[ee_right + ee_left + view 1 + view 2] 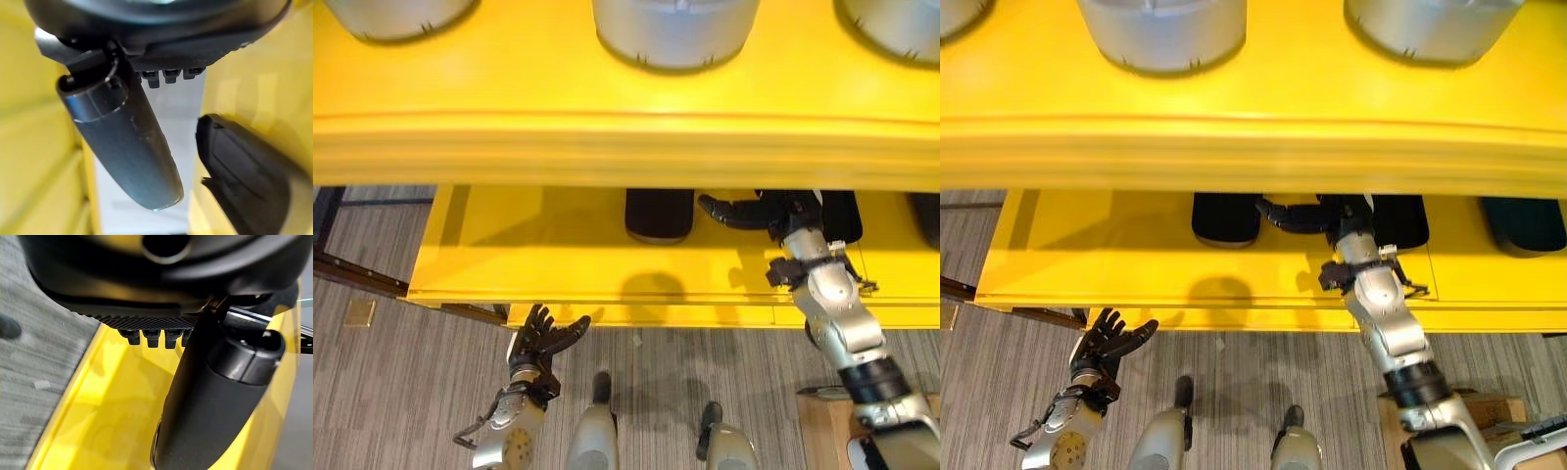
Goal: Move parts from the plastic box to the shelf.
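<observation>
Reaching into the lower level of the yellow shelf [558, 259], the right robot hand [744, 210] sits between dark parts; fingers straight and spread, thumb out, holding nothing. One black part [659, 213] stands just left of it on that level, another black part [1400, 219] right behind the wrist, a third dark part [1523, 223] farther right. Grey round parts [675, 29] stand on the top level. Left robot hand [540, 341] hangs low over the carpeted floor [391, 392] below the shelf edge, fingers spread, empty.
</observation>
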Robot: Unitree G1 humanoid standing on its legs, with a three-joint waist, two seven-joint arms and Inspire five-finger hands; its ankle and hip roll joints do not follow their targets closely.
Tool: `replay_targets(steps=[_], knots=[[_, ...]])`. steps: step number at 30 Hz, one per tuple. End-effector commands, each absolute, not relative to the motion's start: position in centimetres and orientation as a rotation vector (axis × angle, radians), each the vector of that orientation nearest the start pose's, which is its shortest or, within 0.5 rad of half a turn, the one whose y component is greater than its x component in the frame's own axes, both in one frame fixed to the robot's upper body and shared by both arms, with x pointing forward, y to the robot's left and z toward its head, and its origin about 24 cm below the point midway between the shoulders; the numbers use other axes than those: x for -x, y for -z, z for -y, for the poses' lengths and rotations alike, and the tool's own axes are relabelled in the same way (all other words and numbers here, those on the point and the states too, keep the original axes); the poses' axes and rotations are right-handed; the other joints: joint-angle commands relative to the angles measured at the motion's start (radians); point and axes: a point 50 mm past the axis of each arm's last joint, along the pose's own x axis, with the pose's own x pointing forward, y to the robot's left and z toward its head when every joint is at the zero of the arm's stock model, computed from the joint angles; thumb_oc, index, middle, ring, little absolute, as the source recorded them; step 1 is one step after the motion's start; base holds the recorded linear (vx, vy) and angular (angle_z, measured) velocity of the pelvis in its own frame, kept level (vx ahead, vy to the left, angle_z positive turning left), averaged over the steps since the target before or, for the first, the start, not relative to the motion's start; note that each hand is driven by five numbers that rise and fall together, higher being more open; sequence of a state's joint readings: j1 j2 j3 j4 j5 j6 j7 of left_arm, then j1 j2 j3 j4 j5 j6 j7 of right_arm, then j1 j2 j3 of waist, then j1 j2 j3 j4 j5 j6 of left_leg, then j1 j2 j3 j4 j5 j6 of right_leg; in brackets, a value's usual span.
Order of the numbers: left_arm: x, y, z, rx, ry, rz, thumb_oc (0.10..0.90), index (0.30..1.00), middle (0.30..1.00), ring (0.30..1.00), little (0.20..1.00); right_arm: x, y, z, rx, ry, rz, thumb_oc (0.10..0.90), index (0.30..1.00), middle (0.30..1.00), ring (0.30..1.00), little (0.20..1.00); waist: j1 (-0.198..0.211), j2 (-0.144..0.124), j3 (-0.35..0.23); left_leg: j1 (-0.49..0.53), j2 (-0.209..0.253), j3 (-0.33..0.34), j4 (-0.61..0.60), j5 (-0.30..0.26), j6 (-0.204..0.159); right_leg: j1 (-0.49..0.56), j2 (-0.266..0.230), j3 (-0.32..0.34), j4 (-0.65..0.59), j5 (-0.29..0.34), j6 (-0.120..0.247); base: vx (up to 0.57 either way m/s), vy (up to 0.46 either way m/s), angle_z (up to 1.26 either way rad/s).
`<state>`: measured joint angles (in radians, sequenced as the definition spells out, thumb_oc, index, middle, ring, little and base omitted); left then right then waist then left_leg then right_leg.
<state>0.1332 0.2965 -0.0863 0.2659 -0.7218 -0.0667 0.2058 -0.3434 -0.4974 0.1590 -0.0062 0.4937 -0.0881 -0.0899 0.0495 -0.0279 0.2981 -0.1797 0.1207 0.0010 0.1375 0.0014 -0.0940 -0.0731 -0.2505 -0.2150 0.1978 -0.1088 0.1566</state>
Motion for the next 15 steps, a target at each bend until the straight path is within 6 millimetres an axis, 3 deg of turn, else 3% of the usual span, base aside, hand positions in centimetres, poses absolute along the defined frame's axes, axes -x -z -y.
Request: replay_targets(steps=[1,9,12,13,14,15], knots=[[-20.2,2.8,-22.7,0.339,-0.320,-0.289,0.900,1.000,1.000,1.000,1.000,-28.4,-18.5,18.3,-0.095,-0.199,0.602,0.900,1.000,1.000,1.000,1.000,-0.024,-0.020,-0.139,0.065,0.045,-0.010,-0.090,0.006,0.000,-0.005,0.006,0.012,-0.129,0.133,0.013,0.09,0.011,-0.06],[-19.4,3.7,-22.6,0.351,-0.362,-0.307,0.900,1.000,1.000,1.000,1.000,-25.8,-14.4,18.8,-0.217,-0.194,0.491,0.900,1.000,1.000,1.000,1.000,-0.069,-0.020,-0.180,0.144,0.054,0.050,-0.188,0.030,-0.003,0.010,0.014,0.046,-0.183,0.167,0.030,0.05,0.021,-0.18],[-19.1,3.9,-22.4,0.353,-0.365,-0.310,0.900,1.000,1.000,1.000,1.000,-24.3,-11.5,19.3,-0.263,-0.175,0.376,0.900,1.000,1.000,1.000,1.000,-0.089,-0.016,-0.194,0.164,0.052,0.068,-0.218,0.035,-0.004,0.011,0.013,0.051,-0.190,0.171,0.035,0.04,0.021,-0.23],[-19.1,3.9,-22.4,0.353,-0.365,-0.310,0.900,1.000,1.000,1.000,1.000,-24.3,-11.4,19.3,-0.263,-0.174,0.376,0.900,1.000,1.000,1.000,1.000,-0.089,-0.017,-0.194,0.164,0.052,0.068,-0.218,0.035,-0.004,0.011,0.013,0.051,-0.190,0.171,0.035,0.02,0.031,-0.17],[-19.1,3.8,-22.3,0.343,-0.362,-0.301,0.900,1.000,1.000,1.000,1.000,-23.3,-8.6,19.7,-0.277,-0.138,0.258,0.900,1.000,1.000,1.000,1.000,-0.102,-0.012,-0.197,0.170,0.051,0.078,-0.220,0.034,-0.003,0.007,0.009,0.061,-0.187,0.174,0.036,0.01,0.017,-0.16],[-19.2,3.7,-22.3,0.337,-0.359,-0.299,0.900,1.000,1.000,1.000,1.000,-23.0,-7.9,19.9,-0.270,-0.126,0.228,0.900,1.000,1.000,1.000,1.000,-0.104,-0.012,-0.198,0.170,0.051,0.078,-0.219,0.033,-0.003,0.007,0.009,0.062,-0.187,0.174,0.037,0.01,0.016,-0.10]])
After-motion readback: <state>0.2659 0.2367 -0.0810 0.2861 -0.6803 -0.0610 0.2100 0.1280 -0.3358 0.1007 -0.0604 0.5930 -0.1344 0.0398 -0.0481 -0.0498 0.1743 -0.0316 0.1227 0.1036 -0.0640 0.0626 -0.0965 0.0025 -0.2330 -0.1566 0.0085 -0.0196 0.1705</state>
